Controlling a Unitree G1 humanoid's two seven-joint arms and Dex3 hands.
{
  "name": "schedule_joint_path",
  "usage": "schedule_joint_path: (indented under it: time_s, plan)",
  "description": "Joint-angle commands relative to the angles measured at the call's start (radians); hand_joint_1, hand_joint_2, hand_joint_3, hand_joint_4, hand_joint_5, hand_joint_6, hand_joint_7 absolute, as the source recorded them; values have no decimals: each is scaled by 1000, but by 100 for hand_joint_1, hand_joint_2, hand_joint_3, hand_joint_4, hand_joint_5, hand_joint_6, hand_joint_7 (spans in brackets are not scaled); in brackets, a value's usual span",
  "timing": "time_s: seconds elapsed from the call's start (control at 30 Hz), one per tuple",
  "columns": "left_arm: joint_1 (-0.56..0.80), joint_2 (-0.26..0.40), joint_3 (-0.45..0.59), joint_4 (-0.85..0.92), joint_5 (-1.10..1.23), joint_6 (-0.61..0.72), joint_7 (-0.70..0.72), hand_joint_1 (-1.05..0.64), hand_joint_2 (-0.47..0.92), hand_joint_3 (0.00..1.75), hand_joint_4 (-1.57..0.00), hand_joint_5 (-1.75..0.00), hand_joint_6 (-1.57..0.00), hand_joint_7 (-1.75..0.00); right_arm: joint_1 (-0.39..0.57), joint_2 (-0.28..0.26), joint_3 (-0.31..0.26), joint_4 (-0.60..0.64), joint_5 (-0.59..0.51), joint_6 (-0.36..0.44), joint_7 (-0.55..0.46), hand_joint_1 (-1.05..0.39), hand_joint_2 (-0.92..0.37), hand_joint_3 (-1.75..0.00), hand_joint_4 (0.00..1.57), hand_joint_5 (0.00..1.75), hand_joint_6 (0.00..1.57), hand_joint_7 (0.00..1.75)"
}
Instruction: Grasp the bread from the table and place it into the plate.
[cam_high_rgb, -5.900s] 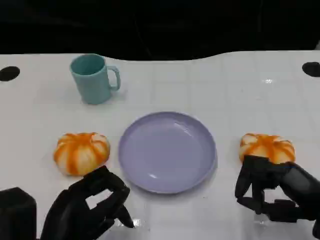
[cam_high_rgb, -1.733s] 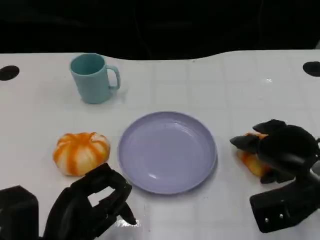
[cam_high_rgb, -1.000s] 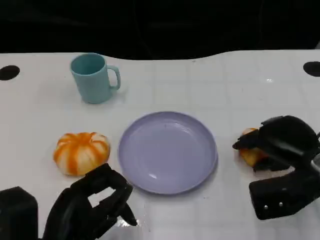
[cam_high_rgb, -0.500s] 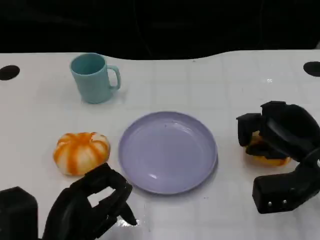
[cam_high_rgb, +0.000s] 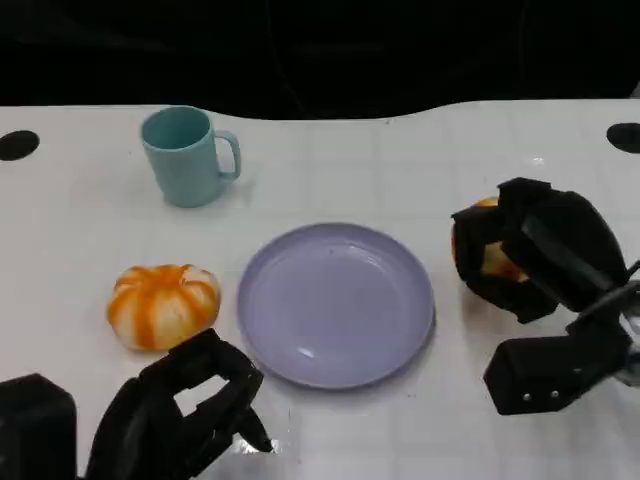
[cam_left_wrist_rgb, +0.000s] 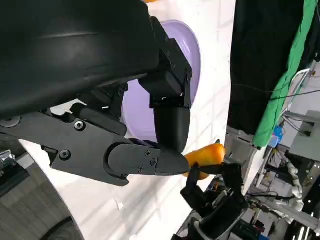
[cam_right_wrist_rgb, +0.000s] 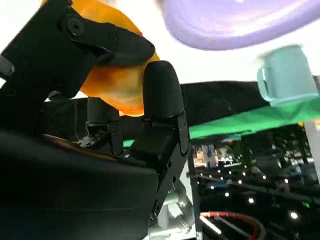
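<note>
A: Bread is gripped by the right robot hand, its fingers wrapped around the orange loaf, which appears to be held off the counter, just beside the purple plate. Nothing is seen in the plate yet.

B: So the grasp is judged done, and the carry and release are left?

A: Yes. A second bread is left lying on the counter on the plate's other side, near the left robot hand, whose fingers are curled with nothing held.
</note>
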Motion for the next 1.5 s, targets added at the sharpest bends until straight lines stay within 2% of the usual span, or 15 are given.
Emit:
schedule_joint_path:
  time_s: [0.03,0.13,0.27,0.37,0.67,0.83,1.03,1.3,1.37,1.43,1.47,1.5]
  plan:
    - [-7,14,14,17,0,-14,-3,-53,92,34,-71,-174,-70,-141,-31,20,-16,-21,23,-21,-1,1,-19,-137,102,175,85,160]
    - [-9,16,14,34,3,-32,-13,-53,92,33,-71,-175,-70,-141,-38,42,-20,-33,27,-32,-4,-2,-17,-138,104,175,83,166]
    - [-11,18,12,46,2,-43,-18,-54,92,32,-72,-175,-71,-141,-45,59,-27,-52,33,-44,11,-8,-15,-146,104,175,82,164]
    - [-11,17,13,50,-1,-41,-19,-53,92,32,-72,-175,-71,-141,-49,72,-32,-69,42,-57,20,-7,-12,-149,105,175,78,174]
    - [-10,15,7,50,10,-45,-7,-53,92,31,-71,-175,-70,-144,-54,119,-29,-139,64,-82,67,-6,-15,-145,104,175,77,175]
    - [-7,14,3,39,9,-33,-3,-52,92,31,-70,-175,-69,-147,-60,148,-21,-144,72,-108,112,-5,-18,-147,105,175,78,175]
    - [-3,18,-5,48,21,-59,-18,-53,92,32,-70,-174,-68,-145,-74,184,-2,-135,68,-105,192,-13,-22,-140,102,175,76,175]
    - [24,3,-20,24,21,-57,-5,-54,92,28,-72,-174,-69,-145,-75,215,20,-77,62,-138,189,-8,-21,-140,102,175,78,174]
    - [33,3,-27,19,27,-67,-8,-54,92,28,-72,-174,-69,-146,-70,211,23,-74,69,-133,220,-8,-24,-137,99,175,80,164]
    - [39,3,-31,14,31,-72,-8,-55,92,28,-73,-175,-69,-147,-66,206,23,-81,73,-120,251,-9,-26,-134,94,170,91,126]
    - [43,3,-33,11,31,-72,-6,-55,92,28,-73,-175,-69,-147,-64,203,24,-84,66,-117,249,-10,-26,-132,93,169,93,116]
    - [45,3,-33,8,30,-70,-4,-55,92,28,-73,-175,-70,-147,-62,202,24,-87,59,-112,248,-11,-30,-120,93,159,94,100]
